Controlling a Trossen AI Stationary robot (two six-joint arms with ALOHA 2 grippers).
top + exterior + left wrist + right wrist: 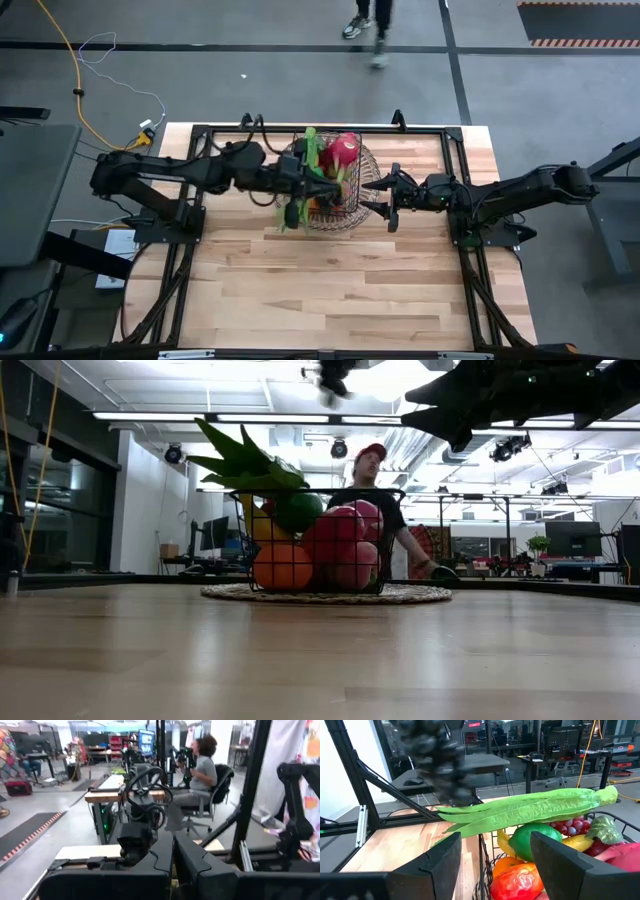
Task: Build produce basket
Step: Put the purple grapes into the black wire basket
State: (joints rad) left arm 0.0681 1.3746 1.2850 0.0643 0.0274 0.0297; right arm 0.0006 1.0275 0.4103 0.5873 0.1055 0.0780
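Wooden worktop (330, 290) carrying a round woven tray (420, 594) near the middle of its far edge. Dark wire basket (362, 165) standing on that tray, heaped with produce (335, 550): orange, pink dragon fruit, green pear, banana, grapes. Long green leafy vegetable (530, 810) lying across the basket's top, tips poking past the rim.

Left gripper (306, 180) over the basket's left side, fingers pressed together, nothing clearly between them; tips hidden among the leaves from above. Right gripper (381, 200) just beside the basket's right rim, fingers apart, holding nothing.

Lower fruit half hidden by mesh.
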